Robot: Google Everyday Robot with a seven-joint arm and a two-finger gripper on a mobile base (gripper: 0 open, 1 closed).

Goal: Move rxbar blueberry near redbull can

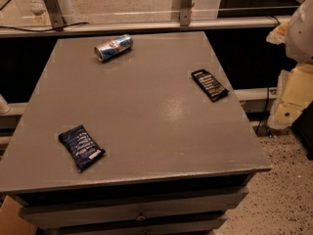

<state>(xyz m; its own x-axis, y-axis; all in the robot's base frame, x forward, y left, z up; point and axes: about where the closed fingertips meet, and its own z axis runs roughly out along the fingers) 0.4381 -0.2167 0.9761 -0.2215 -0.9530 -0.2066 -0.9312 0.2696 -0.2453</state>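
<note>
The rxbar blueberry [81, 147], a flat bar in a dark blue wrapper with white lettering and a pale end, lies on the grey table [146, 111] near its front left corner. The redbull can [113, 47], blue and silver, lies on its side near the table's far edge, left of centre. The two are far apart. My right gripper is in view, open, at the right edge, beside and off the table.
A black-wrapped bar with white lettering [209, 84] lies near the table's right edge. Drawers [142, 212] sit under the tabletop. A rail and glass panel [146, 23] run behind the table. Speckled floor [283, 190] is at the lower right.
</note>
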